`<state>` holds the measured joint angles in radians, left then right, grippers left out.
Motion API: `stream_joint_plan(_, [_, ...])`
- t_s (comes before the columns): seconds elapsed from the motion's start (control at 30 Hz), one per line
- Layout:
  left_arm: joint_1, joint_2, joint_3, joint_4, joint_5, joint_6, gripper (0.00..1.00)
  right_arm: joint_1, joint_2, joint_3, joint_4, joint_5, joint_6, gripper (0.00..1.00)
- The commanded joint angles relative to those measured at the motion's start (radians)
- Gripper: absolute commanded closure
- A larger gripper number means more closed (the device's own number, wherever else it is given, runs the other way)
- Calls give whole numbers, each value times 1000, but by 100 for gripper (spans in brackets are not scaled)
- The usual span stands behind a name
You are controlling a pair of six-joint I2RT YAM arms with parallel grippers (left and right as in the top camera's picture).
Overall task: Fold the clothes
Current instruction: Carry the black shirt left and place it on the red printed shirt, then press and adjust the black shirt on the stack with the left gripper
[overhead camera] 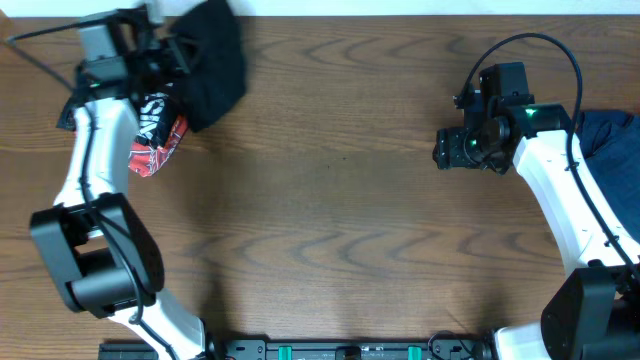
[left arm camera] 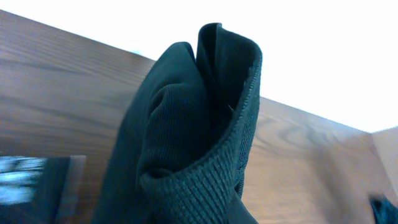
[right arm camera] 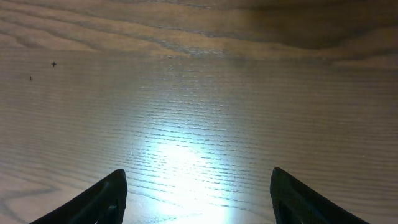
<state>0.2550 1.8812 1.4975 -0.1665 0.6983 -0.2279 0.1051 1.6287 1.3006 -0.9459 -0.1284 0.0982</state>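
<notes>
The left hand (overhead camera: 168,55) clamped the black garment (overhead camera: 215,55), holding it raised for folding; well right of it, the right hand (right arm camera: 199,199) hovered spread, empty.

left fingers — hidden behind black garment (overhead camera: 215,60) | blue cloth (overhead camera: 618,140) — cut by right edge

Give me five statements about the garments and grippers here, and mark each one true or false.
1. The right gripper is open over bare table. True.
2. The black garment lies spread out mid-table. False: it is bunched at the far left corner, at the left gripper.
3. A blue garment lies at the table's right edge. True.
4. The right gripper holds the blue garment. False: it holds nothing.
5. The black garment carries a red and white print. True.
</notes>
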Motion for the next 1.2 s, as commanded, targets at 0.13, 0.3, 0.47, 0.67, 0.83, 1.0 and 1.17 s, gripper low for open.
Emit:
stream_joint_plan(0.13, [127,-26,41,72,-6,17,94,-9,-7,4,-1,26,-1,28])
stream_joint_plan(0.3, [187,-24,41,99,-101,13,94,-9,-7,4,-1,27,3,29])
stream_joint_plan(0.47, [222,-9,39,79,-233,13,94,-9,-7,4,-2,27,3,29])
stream_joint_plan(0.67, [257,8,38,47,-384,14,94,-9,-7,4,-8,27,2,29])
stream_joint_plan(0.83, [277,38,38,-8,-397,14,90,-9,-7,4,-8,27,2,29])
stream_joint_plan(1.0, [312,44,38,-54,-436,13,0,-9,-7,4,-14,27,2,29])
stream_joint_plan(1.17, [366,-23,38,-29,-485,-34,2,-9,-7,4,-11,28,1,28])
